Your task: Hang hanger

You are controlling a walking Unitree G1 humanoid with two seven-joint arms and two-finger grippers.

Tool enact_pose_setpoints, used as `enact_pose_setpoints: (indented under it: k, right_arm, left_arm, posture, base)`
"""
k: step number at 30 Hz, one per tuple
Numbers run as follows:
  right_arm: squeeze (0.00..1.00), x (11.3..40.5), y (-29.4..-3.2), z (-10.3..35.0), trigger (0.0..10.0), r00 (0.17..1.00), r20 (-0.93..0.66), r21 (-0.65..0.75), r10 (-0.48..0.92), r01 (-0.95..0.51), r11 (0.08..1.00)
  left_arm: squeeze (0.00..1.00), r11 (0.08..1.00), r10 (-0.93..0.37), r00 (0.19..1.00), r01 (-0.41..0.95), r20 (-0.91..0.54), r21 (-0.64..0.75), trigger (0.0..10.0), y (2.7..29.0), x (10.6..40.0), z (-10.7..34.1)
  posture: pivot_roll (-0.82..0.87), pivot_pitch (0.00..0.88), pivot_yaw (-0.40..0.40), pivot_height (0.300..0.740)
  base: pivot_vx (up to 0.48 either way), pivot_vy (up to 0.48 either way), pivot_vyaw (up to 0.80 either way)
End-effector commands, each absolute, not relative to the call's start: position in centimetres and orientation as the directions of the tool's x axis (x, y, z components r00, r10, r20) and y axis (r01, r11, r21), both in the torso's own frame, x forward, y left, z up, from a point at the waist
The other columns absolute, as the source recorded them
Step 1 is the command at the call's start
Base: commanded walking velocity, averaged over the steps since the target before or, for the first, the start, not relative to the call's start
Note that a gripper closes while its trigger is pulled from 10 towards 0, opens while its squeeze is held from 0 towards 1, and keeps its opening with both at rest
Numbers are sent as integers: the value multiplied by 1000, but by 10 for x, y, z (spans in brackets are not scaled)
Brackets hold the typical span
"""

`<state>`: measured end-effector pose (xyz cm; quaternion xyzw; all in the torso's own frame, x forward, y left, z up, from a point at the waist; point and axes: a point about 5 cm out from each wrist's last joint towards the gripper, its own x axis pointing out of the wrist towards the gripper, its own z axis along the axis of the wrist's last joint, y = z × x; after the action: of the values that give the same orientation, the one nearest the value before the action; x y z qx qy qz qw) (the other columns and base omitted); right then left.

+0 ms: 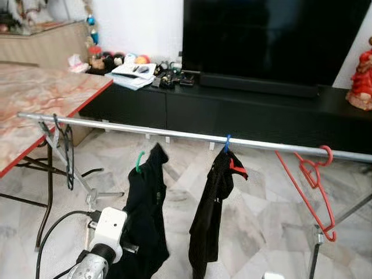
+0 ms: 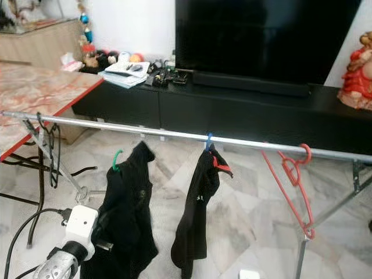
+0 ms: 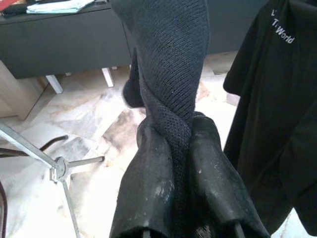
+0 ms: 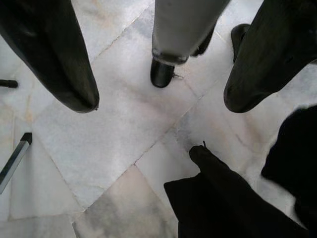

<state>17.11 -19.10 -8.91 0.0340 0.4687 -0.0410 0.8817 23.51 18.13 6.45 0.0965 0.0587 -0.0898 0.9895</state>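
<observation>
A silver rail (image 1: 174,134) runs across the room at about table height. Just under it hangs a black garment (image 1: 148,215) on a green hanger (image 1: 140,160), whose hook is off the rail. My left gripper (image 3: 185,148) is shut on a twisted fold of that dark knit cloth. A second black garment (image 1: 212,203) hangs from a blue hanger (image 1: 226,141) on the rail. An empty red hanger (image 1: 314,180) hangs further right. My right gripper (image 4: 161,104) is open, low over the marble floor, with black cloth (image 4: 223,198) beside it.
A marble table with a red edge (image 1: 40,93) stands at the left, with cables (image 1: 64,154) and rack legs (image 1: 87,189) under it. Behind the rail are a black TV cabinet (image 1: 232,110) and a red figure (image 1: 361,81). A pale post with a black foot (image 4: 171,44) stands on the floor.
</observation>
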Motion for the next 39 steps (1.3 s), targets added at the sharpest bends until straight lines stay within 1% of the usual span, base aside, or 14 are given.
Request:
enact_pose_setpoints:
  k: [1, 6, 28, 34, 39]
  right_arm:
    - [0, 174, -194, -87, 10000, 565, -823, 18, -50, 114, 993]
    - [0, 174, -194, -87, 10000, 565, -824, 17, -50, 113, 993]
    - [0, 173, -194, -88, 10000, 562, -826, 17, -46, 107, 994]
    - [0, 173, -194, -88, 10000, 562, -826, 18, -45, 106, 994]
    - [0, 173, -194, -88, 10000, 562, -826, 18, -46, 107, 994]
  left_arm:
    - [0, 966, -166, 981, 181, -95, 184, 10000, 180, 240, 73]
    - [0, 970, -157, 981, 175, -115, 168, 10000, 180, 239, 69]
    - [0, 969, -162, 978, 182, -128, 168, 10000, 179, 240, 68]
    - [0, 969, -163, 978, 183, -128, 166, 10000, 178, 240, 69]
    - [0, 969, -164, 978, 184, -128, 166, 10000, 178, 241, 69]
  posture:
    - [131, 0, -24, 740]
    - [131, 0, -24, 740]
    - [131, 0, -22, 740]
    - [131, 0, -22, 740]
    - [131, 0, -22, 740]
  base:
    - [0, 0, 0]
    - [0, 54, 0]
    - [0, 310, 0]
    - [0, 415, 0]
    - [0, 0, 0]
